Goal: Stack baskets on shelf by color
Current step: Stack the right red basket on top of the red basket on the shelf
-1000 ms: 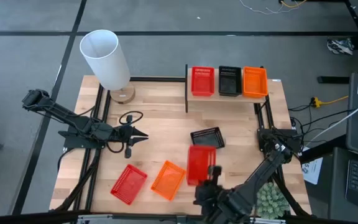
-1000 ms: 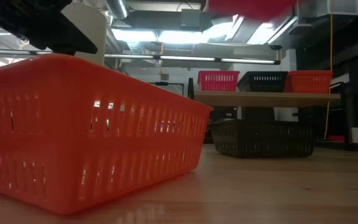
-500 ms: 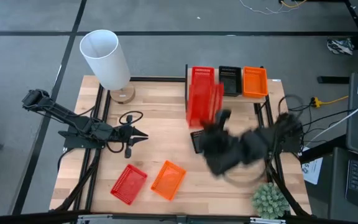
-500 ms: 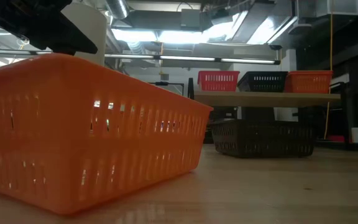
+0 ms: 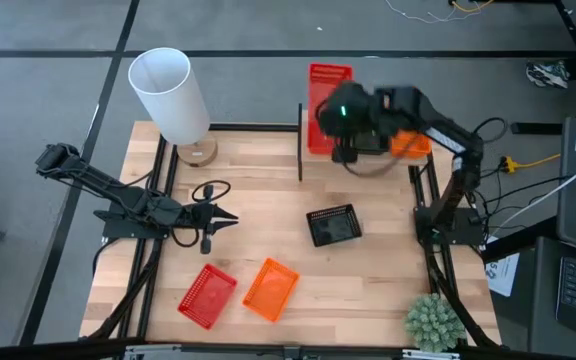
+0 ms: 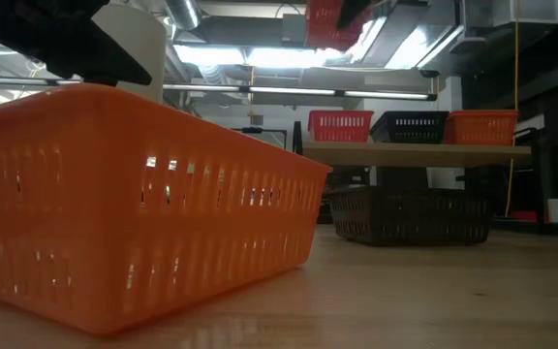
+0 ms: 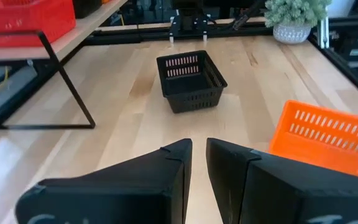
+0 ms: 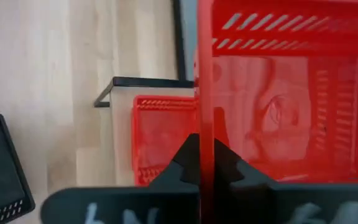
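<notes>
Scanning from the left, we see the left gripper (image 5: 230,217) resting low over the light-wood bench (image 5: 258,190), its fingers (image 7: 173,163) nearly together with only a slit between them and nothing held. Near the bench's front edge lie a red mesh plastic basket (image 5: 206,295) and an orange mesh plastic basket (image 5: 271,289); a black mesh plastic basket (image 5: 333,225) sits toward the middle. Farther right, we find the right gripper (image 5: 346,150) raised over the light-wood shelf (image 7: 42,45), its fingers (image 8: 188,163) clamped on the wall of a second red mesh basket (image 5: 328,85), which hangs above the red basket already on the shelf (image 8: 160,134).
</notes>
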Available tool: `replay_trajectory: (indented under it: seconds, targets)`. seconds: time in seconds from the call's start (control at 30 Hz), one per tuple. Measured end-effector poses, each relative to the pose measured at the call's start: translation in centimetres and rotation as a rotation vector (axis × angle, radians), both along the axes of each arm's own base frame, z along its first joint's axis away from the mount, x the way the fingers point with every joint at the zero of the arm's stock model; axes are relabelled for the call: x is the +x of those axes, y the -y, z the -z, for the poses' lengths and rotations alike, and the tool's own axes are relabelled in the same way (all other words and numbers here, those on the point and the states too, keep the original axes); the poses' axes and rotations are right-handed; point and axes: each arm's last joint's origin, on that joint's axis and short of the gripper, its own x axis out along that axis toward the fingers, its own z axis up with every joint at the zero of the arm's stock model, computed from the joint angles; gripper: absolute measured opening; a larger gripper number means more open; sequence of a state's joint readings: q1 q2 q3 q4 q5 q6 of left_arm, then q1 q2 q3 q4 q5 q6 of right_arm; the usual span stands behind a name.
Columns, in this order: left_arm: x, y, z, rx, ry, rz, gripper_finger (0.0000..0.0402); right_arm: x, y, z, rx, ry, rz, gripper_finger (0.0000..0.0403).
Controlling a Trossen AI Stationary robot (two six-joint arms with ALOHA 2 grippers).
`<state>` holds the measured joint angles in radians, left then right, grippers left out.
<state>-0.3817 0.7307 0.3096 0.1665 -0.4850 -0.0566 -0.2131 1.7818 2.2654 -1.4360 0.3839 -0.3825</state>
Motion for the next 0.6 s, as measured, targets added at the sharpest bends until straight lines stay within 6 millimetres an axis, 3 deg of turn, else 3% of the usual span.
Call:
replay_trajectory:
  seconds: [0.17,0.27,0.4,0.6]
  targets:
    - [0.0,0.0,0.0,0.040,-0.006,0.009,0.0041,-0.2,6.2,1.4,0.171,0.026,0.004,0.0000]
    - [0.0,0.0,0.0,0.041,-0.006,0.009,0.0041,-0.6,8.6,2.5,0.287,0.015,0.050,0.0000]
    - [0.0,0.0,0.0,0.060,-0.008,0.013,0.0041,-0.4,9.5,3.7,0.382,-0.013,0.073,0.0000]
    - [0.0,0.0,0.0,0.191,-0.023,0.043,0.0041,0.2,8.9,4.8,0.454,-0.079,0.008,0.0000]
